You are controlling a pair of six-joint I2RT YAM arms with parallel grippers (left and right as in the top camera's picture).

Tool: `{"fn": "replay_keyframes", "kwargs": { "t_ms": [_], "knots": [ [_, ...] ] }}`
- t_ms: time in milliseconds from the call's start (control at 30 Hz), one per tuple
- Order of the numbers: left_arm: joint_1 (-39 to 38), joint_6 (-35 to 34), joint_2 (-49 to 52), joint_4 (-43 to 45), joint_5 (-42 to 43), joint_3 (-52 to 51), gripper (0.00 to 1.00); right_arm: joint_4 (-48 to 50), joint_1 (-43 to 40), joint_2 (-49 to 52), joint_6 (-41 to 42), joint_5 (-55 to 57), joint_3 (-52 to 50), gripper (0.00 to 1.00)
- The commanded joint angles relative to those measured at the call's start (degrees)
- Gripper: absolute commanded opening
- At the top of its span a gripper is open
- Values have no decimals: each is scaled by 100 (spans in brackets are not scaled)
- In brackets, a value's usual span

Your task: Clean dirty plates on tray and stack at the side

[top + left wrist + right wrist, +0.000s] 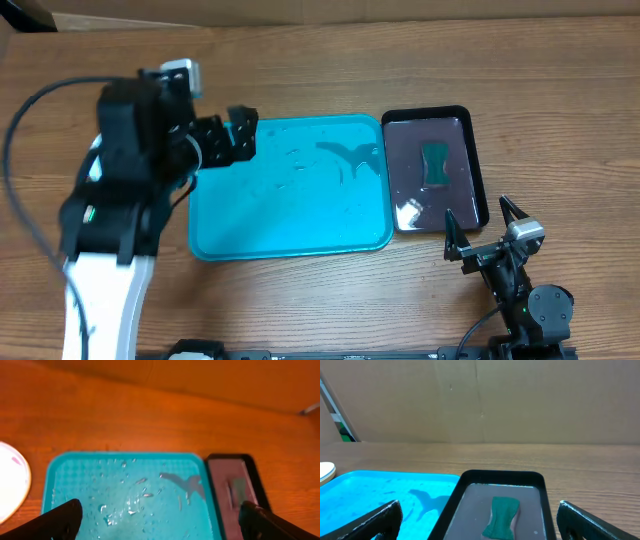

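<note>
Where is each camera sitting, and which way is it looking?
Overhead: fixed above the table, looking straight down on the turquoise tray and black tray; the left gripper and right gripper both show, open.
Left wrist: rides behind the left gripper, tilted down at the turquoise tray; its two dark fingers sit in the bottom corners.
Right wrist: low over the table, facing across the black tray and its green sponge toward a cardboard wall; its fingers show too.
Shared: both wrist views catch a white plate at their left edge.

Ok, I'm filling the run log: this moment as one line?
tray: wet, no plates | plate: beside tray | sponge: in black tray | left fingers: open, empty | right fingers: open, empty
</note>
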Motion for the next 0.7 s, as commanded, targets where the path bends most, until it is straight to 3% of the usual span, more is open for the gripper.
{"fn": "replay_keyframes", "kwargs": {
  "t_ms": [0,200,367,667],
  "knots": [
    [177,107,-754,52,-70,-404,100,33,-26,-52,-20,28,-61,100],
    [625,83,-2140,269,-68,-1864,100,33,-26,-52,-20,28,-61,100],
    [754,85,-3421,1134,-98,-3261,100,33,-26,-52,-20,28,-61,100],
    [745,39,-5587,5302,-225,-5637,100,33,-26,-52,-20,28,-61,100]
  ]
}}
